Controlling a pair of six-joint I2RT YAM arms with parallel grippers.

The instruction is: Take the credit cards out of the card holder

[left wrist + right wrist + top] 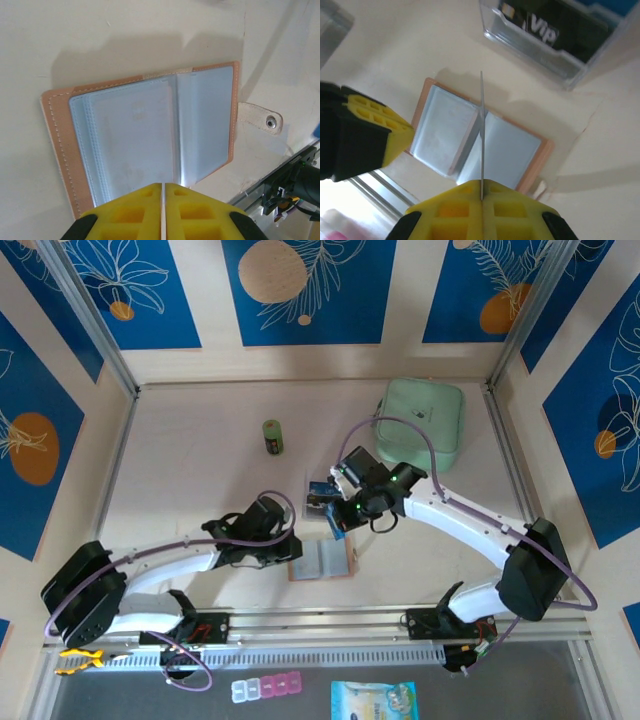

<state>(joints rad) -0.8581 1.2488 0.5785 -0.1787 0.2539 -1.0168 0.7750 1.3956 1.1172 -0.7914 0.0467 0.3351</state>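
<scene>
Just beyond card holder [445, 135], clear box [560, 50]

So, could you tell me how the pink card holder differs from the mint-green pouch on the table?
The card holder is salmon pink, the pouch mint green. The card holder is clearly smaller than the pouch. The card holder lies spread open, clear pockets up, at the near edge of the table; the pouch sits at its far right. Both lie flat on it.
</scene>
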